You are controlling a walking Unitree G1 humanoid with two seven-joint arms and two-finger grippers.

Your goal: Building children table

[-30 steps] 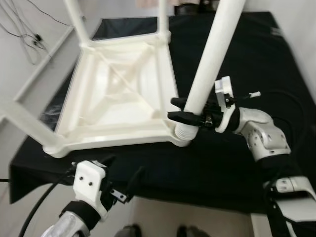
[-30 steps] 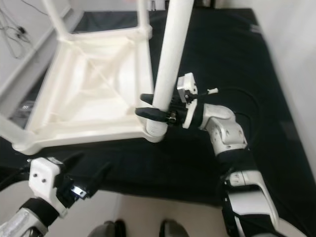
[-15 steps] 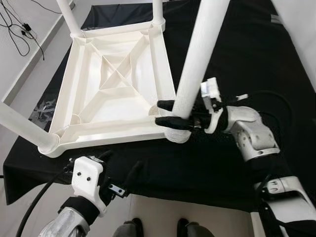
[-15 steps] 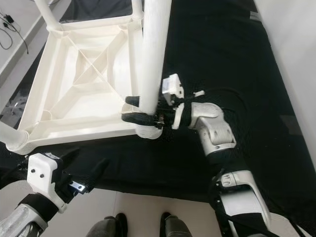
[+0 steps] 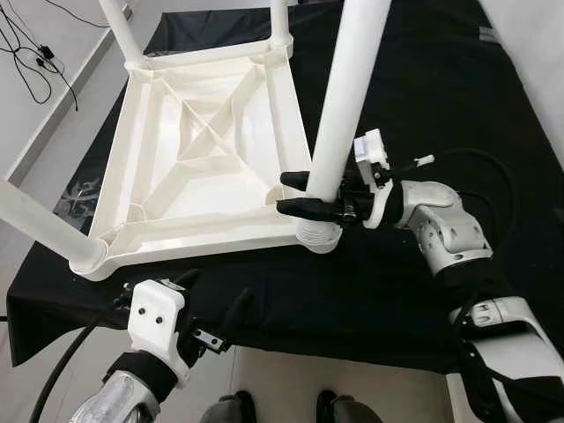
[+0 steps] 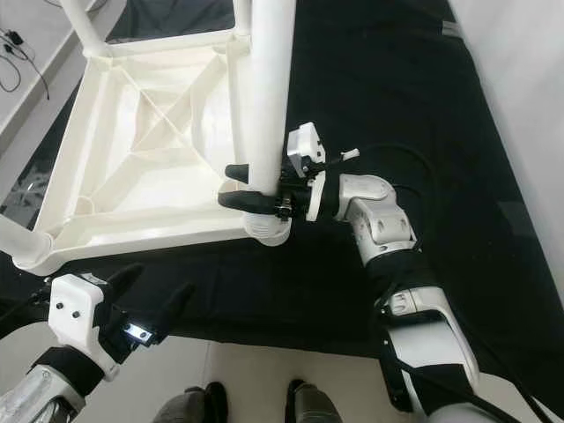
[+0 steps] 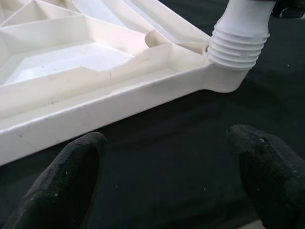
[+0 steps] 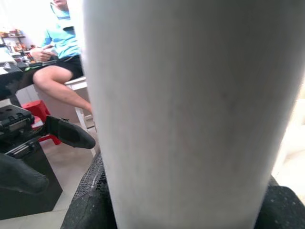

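Observation:
A white plastic children's table [image 5: 203, 167] lies upside down on a black cloth [image 5: 441, 88]. Three of its legs stick up at the other corners, one of them the near-left leg [image 5: 35, 225]. At the near-right corner a thick white leg [image 5: 339, 115] stands in the socket [image 5: 317, 240], and its threaded end [image 7: 238, 40] is partly visible. My right gripper [image 5: 286, 193] is shut around this leg just above the socket, one finger on each side [image 8: 90, 205]. My left gripper [image 5: 216, 295] is open and empty, low in front of the table's near edge [image 7: 119, 95].
The cloth's front edge [image 5: 335, 352] is close to my feet [image 5: 282, 410]. Cables [image 5: 26, 44] lie on the floor at the left. A pale wall [image 5: 538, 53] runs along the right. A person [image 8: 62, 52] sits in the background of the right wrist view.
The camera has shifted, so the whole scene sits differently. The held leg now leans less to the right than a second ago. Both grippers are in the same state as before.

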